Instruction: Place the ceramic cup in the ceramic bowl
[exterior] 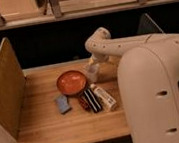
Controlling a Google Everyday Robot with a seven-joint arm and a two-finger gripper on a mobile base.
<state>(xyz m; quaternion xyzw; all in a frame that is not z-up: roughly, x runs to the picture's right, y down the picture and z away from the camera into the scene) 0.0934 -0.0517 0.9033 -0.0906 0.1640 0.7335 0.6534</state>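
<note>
– Wooden desk (46,133) under a dark back wall (44,47), with a tall board panel (4,88) standing along one side. Where does the robot have its end effector?

– The end effector (94,65) is at the far side of the desk, right at the ceramic cup (92,75). Whether it grips the cup or only meets it cannot be told.

– And the cup itself?

– Upright, just beside the ceramic bowl (71,82), on the side away from the panel. It is not in the bowl.

– So which step is this?

– The approach or the grasp; the carry is not yet done. Once gripped, the cup needs raising above the bowl's darker rim, a short sideways shift toward the panel, then lowering into the middle and letting go.

– Is there room?

– The bowl is empty and wider than the cup. A blue pad (63,103), dark bars (89,101) and a white bottle (105,97) lie nearer the front, out of that path. The panel is well apart. The desk's far edge runs close behind the cup, so backward drift looks like the risk.
</note>
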